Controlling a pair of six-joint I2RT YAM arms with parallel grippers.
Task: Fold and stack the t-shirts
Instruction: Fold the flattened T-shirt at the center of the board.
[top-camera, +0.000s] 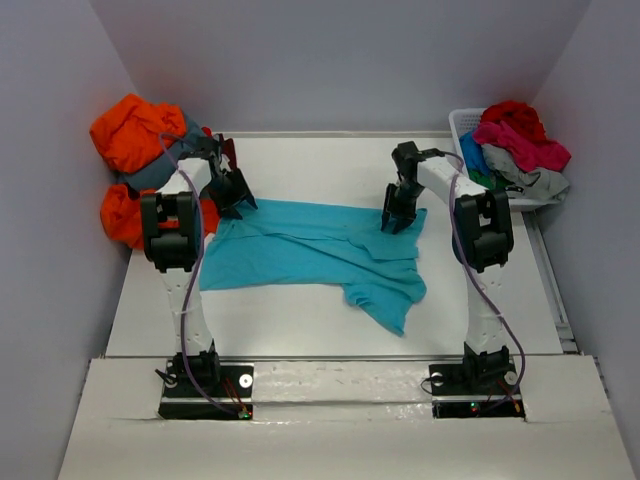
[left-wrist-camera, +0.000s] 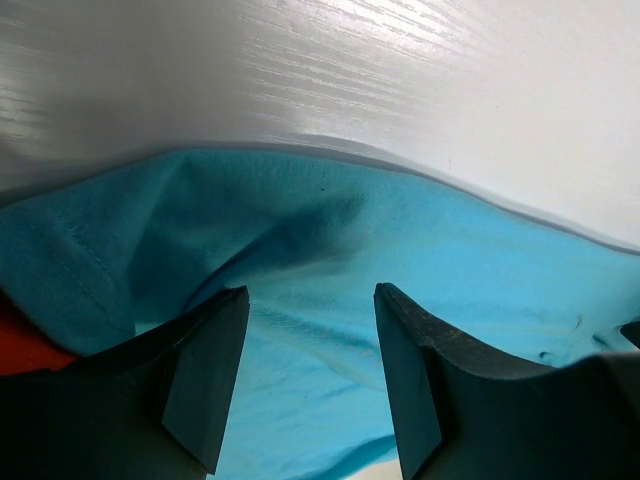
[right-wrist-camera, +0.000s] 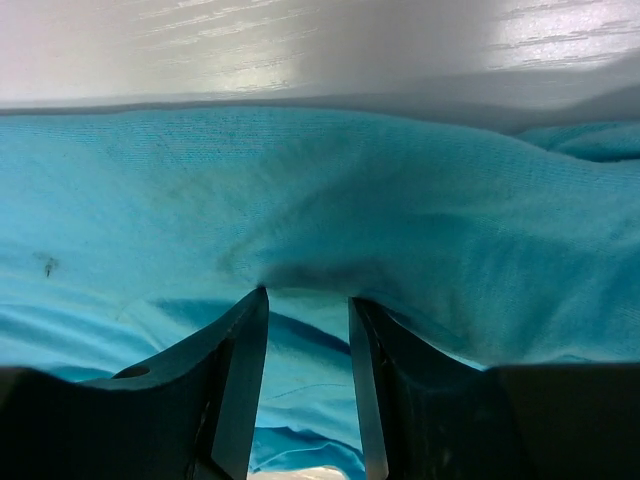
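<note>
Right end effector (right-wrist-camera: 307, 295) down on the turquoise t-shirt (top-camera: 310, 250), black fingers (right-wrist-camera: 235, 380) drawn fairly near each other with a narrow gap left between, tips sunk into a dark pucker of the cloth; fold truly pinched or merely pressed, impossible to tell. Left end effector (left-wrist-camera: 310, 295) released, dark fingers (left-wrist-camera: 205, 380) standing well apart and low over the same shirt, turquoise cloth showing in the gap and rising into a soft ridge just beyond the tips, nothing clamped between them. From above: right end effector at the shirt's far right corner, left end effector at its far left corner (both along the far edge). Turquoise t-shirt spread wide across the middle of the white tabletop (top-camera: 300, 165), wrinkled, one part trailing toward the near right. A sliver of orange at the bottom left of the left wrist view, just beside the turquoise hem. Farther out, at the tabletop's far left corner, a heap of orange t-shirts (top-camera: 130, 130) with a slate grey t-shirt (top-camera: 160, 172) tucked between them. At the far right corner, a white slatted basket (top-camera: 462, 125) piled with a red t-shirt (top-camera: 515, 115), a pink t-shirt (top-camera: 520, 145), a light grey t-shirt (top-camera: 535, 182) and a green t-shirt (top-camera: 483, 180).
</note>
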